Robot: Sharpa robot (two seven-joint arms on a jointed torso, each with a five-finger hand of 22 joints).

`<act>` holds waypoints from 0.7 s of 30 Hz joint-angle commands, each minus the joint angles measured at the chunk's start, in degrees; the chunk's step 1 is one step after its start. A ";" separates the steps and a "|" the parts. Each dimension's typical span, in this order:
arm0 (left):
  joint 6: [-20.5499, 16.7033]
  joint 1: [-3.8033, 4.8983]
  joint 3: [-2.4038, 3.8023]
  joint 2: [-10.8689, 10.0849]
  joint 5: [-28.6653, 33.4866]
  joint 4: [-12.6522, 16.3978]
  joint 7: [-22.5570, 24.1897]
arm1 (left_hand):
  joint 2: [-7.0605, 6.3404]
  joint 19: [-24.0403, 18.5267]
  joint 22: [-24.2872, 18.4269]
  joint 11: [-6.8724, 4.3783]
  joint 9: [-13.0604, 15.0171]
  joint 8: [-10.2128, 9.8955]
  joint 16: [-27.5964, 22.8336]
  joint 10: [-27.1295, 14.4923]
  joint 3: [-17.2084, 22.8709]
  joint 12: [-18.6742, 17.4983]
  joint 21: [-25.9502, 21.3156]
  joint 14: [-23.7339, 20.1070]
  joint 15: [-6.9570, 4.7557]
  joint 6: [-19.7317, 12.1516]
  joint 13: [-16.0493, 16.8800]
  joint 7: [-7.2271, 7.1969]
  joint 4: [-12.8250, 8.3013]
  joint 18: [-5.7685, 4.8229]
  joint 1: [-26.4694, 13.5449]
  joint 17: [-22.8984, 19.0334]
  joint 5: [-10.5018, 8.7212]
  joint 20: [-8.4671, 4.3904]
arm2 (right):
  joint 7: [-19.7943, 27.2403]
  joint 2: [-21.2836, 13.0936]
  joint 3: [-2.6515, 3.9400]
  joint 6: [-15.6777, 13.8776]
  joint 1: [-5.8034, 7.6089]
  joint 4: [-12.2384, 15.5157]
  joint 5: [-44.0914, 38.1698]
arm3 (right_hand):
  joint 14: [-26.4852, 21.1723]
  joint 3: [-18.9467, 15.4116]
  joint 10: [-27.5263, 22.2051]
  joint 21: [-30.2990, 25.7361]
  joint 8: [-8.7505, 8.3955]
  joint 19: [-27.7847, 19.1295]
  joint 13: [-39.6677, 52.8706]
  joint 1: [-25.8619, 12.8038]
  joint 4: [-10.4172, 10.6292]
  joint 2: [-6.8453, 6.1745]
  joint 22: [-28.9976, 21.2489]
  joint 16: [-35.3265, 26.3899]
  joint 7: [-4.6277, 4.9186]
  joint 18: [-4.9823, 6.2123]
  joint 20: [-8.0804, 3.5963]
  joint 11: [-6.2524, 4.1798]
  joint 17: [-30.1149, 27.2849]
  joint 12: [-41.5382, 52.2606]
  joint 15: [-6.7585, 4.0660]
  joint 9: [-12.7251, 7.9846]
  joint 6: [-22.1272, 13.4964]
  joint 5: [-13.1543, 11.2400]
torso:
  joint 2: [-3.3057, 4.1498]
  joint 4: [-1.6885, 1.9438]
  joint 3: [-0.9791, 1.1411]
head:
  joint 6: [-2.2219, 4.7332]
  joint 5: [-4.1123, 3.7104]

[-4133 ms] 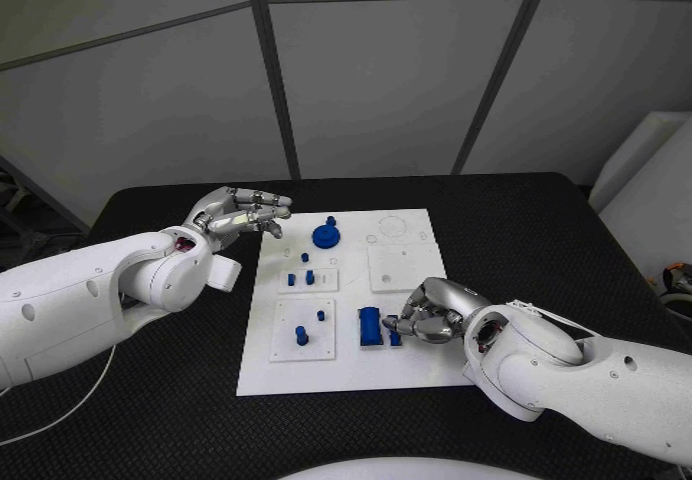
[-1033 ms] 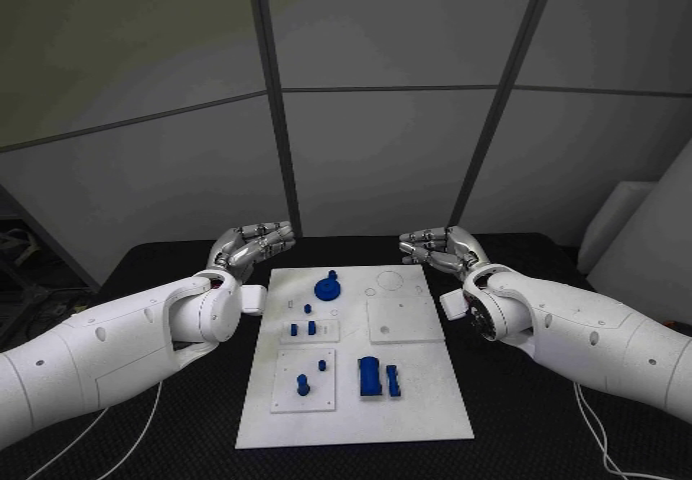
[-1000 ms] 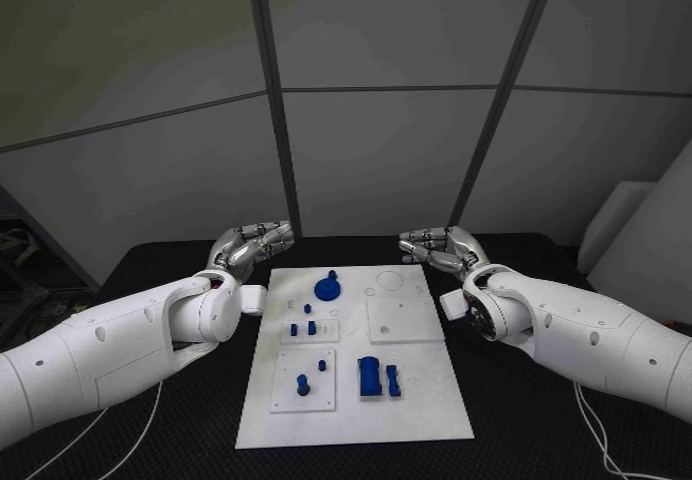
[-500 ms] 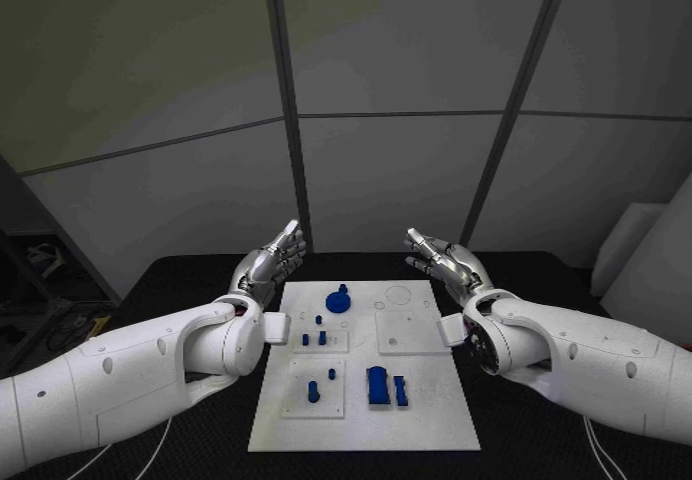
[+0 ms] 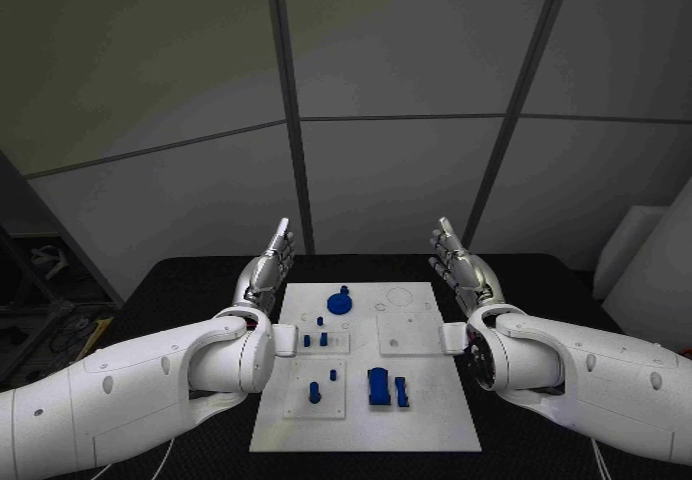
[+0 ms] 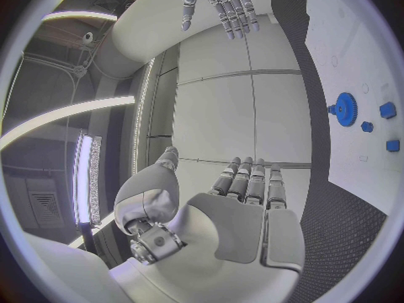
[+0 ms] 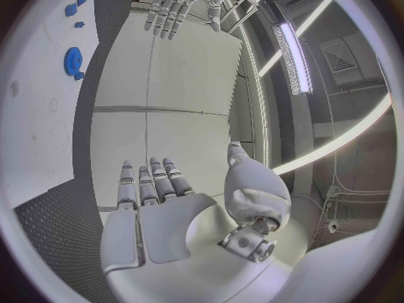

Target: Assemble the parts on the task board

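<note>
Both my robot hands, left and right, have lifted flat and empty beside the task board (parts untouched), so assembling looks paused.

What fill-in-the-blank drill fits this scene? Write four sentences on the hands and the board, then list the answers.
1. Both hands are raised with fingers straight and hold ____.
2. The left hand and the right hand stand on opposite ____ of the task board.
3. The round blue gear sits near the board's ____ edge, away from the robot.
4. The blue parts rest on a board whose colour is ____.

Missing words: nothing; sides; far; white
</note>
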 commanded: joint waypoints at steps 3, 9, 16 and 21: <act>-2.19 0.10 0.05 -0.02 -1.40 0.13 1.50 | 0.20 -2.67 -5.41 -0.39 -0.07 -0.25 -0.34 -5.81 -5.97 -0.34 -0.34 -5.12 -0.30 -5.46 -0.07 -0.11 0.02 -3.35 -7.47 -0.10 -0.41 -2.02 | 1.93 -0.02 0.03 -2.35 0.10 0.17 1.90 | -2.57 0.00 -6.07 -0.43 -0.22 -4.70 -0.08 -8.86 -1.53 0.00 -2.98 -0.26 -0.48 -2.16 -1.79 -0.29 -0.07 -0.41 -0.25 -0.16 -5.43 -0.79 | -0.02 0.01 0.01 | -0.01 -0.01; -2.19 0.10 0.05 -0.02 -1.40 0.13 1.50 | 0.20 -7.24 -5.41 -0.39 -0.07 -0.25 -0.34 -8.01 -5.97 -0.34 -0.34 -7.05 -0.30 -7.52 -0.07 -0.11 0.02 -3.35 -10.24 -0.10 -0.41 -2.02 | 1.93 -0.02 0.03 -2.35 0.10 0.17 1.90 | -7.42 0.00 -8.47 -0.43 -0.22 -6.49 -0.08 -12.38 -1.53 0.00 -2.98 -0.26 -0.48 -2.16 -1.79 -0.29 -0.07 -0.41 -0.25 -0.16 -7.59 -0.79 | -0.02 0.01 0.01 | -0.01 -0.01; -2.19 0.10 0.05 -0.02 -1.40 0.13 1.50 | 0.20 -7.24 -5.41 -0.39 -0.07 -0.25 -0.34 -9.82 -5.97 -0.34 -0.34 -8.65 -0.30 -9.22 -0.07 -0.11 0.02 -3.35 -12.62 -0.10 -0.41 -2.02 | 1.93 -0.02 0.03 -2.35 0.10 0.17 1.90 | -7.42 0.00 -10.35 -0.43 -0.22 -7.84 -0.08 -15.17 -1.53 0.00 -2.98 -0.26 -0.48 -2.16 -1.79 -0.29 -0.07 -0.41 -0.25 -0.16 -9.25 -0.79 | -0.02 0.01 0.01 | -0.01 -0.01; -2.19 0.10 0.05 -0.02 -1.40 0.13 1.50 | 0.20 -7.24 -5.41 -0.39 -0.07 -0.25 -0.34 -11.43 -5.97 -0.34 -0.34 -13.89 -0.30 -10.77 -0.07 -0.11 0.02 -3.35 -14.67 -0.10 -0.41 -2.02 | 1.93 -0.02 0.03 -2.35 0.10 0.17 1.90 | -7.42 0.00 -11.43 -0.43 -0.22 -8.74 -0.08 -16.87 -1.53 0.00 -2.98 -0.26 -0.48 -2.16 -1.79 -0.29 -0.07 -0.41 -0.25 -0.16 -10.28 -0.79 | -0.02 0.01 0.01 | -0.01 -0.01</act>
